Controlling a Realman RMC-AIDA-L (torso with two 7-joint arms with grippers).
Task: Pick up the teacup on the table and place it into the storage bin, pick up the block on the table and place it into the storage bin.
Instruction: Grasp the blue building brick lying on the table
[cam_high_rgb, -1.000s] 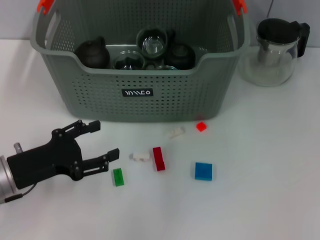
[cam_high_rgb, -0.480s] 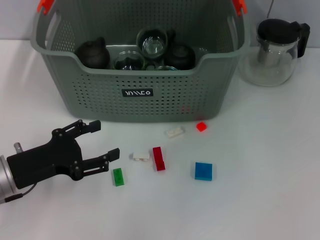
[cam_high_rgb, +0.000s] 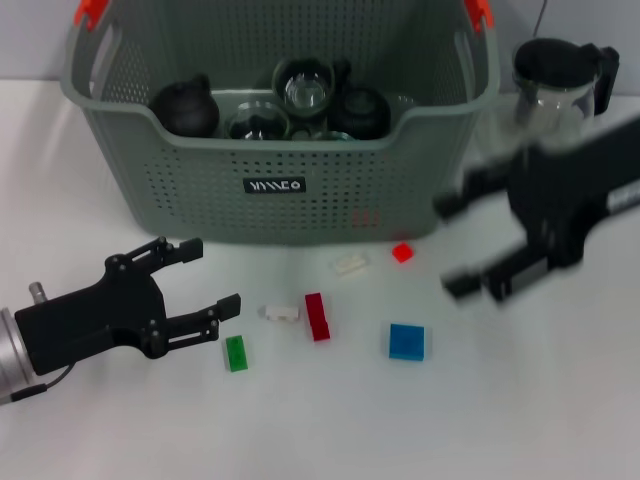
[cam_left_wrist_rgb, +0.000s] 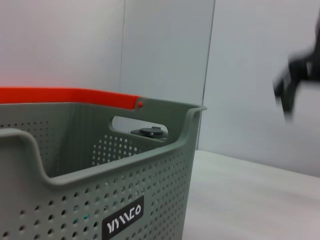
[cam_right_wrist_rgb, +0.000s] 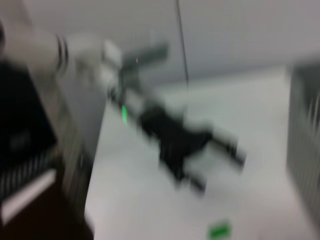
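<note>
The grey-green storage bin (cam_high_rgb: 280, 190) stands at the back of the table, its wall (cam_left_wrist_rgb: 100, 170) close in the left wrist view. Inside it lie glass teacups (cam_high_rgb: 305, 85) and dark teapots (cam_high_rgb: 186, 106); no teacup shows on the table itself. In front of the bin lie a green block (cam_high_rgb: 236, 353), a red block (cam_high_rgb: 317, 316), a blue block (cam_high_rgb: 407, 341), a small red block (cam_high_rgb: 402, 252) and two white pieces (cam_high_rgb: 351, 264). My left gripper (cam_high_rgb: 210, 277) is open, just left of the green block. My right gripper (cam_high_rgb: 452, 246), motion-blurred, is open, right of the small red block.
A glass teapot with a black lid (cam_high_rgb: 555, 95) stands right of the bin, partly behind my right arm. In the right wrist view the left gripper (cam_right_wrist_rgb: 220, 157) and the green block (cam_right_wrist_rgb: 219, 231) show blurred. White table lies before the blocks.
My right arm has swept in from the right and now hangs over the table near the small red block. The left gripper and the blocks have not moved.
</note>
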